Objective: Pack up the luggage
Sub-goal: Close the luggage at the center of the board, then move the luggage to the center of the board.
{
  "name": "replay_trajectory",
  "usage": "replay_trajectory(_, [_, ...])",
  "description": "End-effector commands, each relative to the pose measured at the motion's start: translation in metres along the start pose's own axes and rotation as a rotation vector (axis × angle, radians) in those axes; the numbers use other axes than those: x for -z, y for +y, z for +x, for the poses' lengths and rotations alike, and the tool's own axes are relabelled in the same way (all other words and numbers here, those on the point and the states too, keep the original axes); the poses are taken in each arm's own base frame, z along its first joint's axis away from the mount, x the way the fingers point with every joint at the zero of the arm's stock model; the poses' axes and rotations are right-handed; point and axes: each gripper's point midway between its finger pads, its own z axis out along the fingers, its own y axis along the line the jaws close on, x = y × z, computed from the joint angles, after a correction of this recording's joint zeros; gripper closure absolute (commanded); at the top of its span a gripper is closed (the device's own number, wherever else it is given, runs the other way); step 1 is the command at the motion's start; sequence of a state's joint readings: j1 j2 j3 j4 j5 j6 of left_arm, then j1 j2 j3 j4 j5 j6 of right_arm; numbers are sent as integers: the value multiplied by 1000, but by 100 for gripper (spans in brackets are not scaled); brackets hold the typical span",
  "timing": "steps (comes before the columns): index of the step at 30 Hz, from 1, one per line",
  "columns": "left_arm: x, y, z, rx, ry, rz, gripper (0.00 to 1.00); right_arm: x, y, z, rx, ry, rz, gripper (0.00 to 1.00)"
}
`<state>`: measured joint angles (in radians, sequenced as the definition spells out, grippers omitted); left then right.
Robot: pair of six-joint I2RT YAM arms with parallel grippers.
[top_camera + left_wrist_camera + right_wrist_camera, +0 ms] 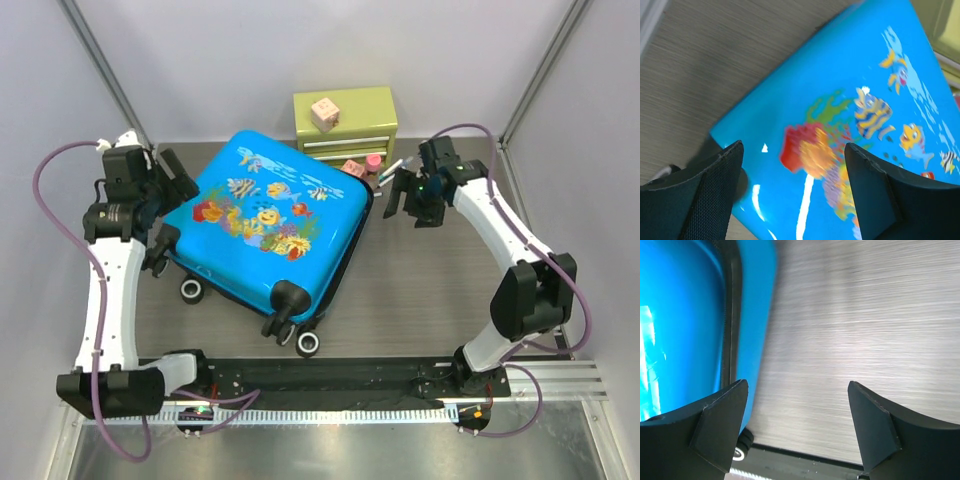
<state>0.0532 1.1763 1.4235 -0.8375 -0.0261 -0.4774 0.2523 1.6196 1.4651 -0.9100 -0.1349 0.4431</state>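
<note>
Nearest, black wheels [308, 343] of the luggage [270, 215], pointing nearward. Lies shut and flat on the table [430, 290], print up, long axis running near-left to far-right toward a green chest [345, 120]. Over its left edge, left gripper [792, 150] spread wide, empty; beside its right edge, right gripper [797, 390] likewise agape. Interior hidden; pink bits [360, 167] behind partly covered.

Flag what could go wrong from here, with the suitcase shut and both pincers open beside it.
1. The left pincer faces a glossy corner of the suitcase; a grip there may slip.
2. Any push could shove the suitcase into the pink pieces and green drawer chest behind it.
3. The right pincer hangs beside the zip seam, mostly over bare table; closing now would likely miss.
</note>
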Motion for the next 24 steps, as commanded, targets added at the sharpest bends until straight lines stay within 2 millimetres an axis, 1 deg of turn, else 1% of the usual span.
replay_trajectory(1, [-3,5,-44,21,-101,29,18,26,-23,-13,-23,-87,29,14])
replay_trajectory(2, [-4,19,-52,47,-115,0,18,27,-24,-12,-19,-86,28,14])
replay_trajectory(4, [-12,34,-56,77,-105,-18,17,30,-22,-11,-15,-87,8,14])
replay_trajectory(5, [-22,53,-56,101,-91,-62,18,32,-15,-8,-10,-76,-30,14])
replay_trajectory(7, [-34,71,-52,108,-59,-110,18,31,-6,-2,-14,-52,-90,14])
replay_trajectory(8, [-45,86,-46,122,-28,-150,18,33,2,-2,-10,-64,-126,14])
replay_trajectory(9, [-50,94,-44,131,-20,-165,18,29,6,6,-20,-40,-153,14])
replay_trajectory(10, [-55,103,-41,147,-8,-182,18,28,9,9,-20,-35,-161,14])
replay_trajectory(11, [-67,111,-34,157,16,-200,18,26,14,14,-12,-31,-171,14])
replay_trajectory(13, [-79,119,-24,162,52,-217,18,21,19,20,-17,-19,-172,14])
replay_trajectory(15, [-94,125,-9,169,115,-218,18,13,25,27,-9,-4,-175,15])
replay_trajectory(16, [-98,126,-6,165,124,-215,19,10,27,30,-13,3,-174,15])
replay_trajectory(17, [-102,129,3,166,146,-222,19,7,30,32,-8,7,-173,15])
replay_trajectory(18, [-107,132,6,163,152,-231,19,3,38,39,11,21,-174,15])
replay_trajectory(20, [-113,139,19,151,188,-246,19,-1,44,44,20,27,-168,15])
replay_trajectory(21, [-115,142,23,145,202,-259,19,-3,50,49,31,36,-173,15])
replay_trajectory(22, [-120,147,34,136,237,-268,19,-4,53,51,38,39,-174,15])
replay_trajectory(24, [-124,152,43,128,270,-278,19,-4,60,52,31,33,-182,15])
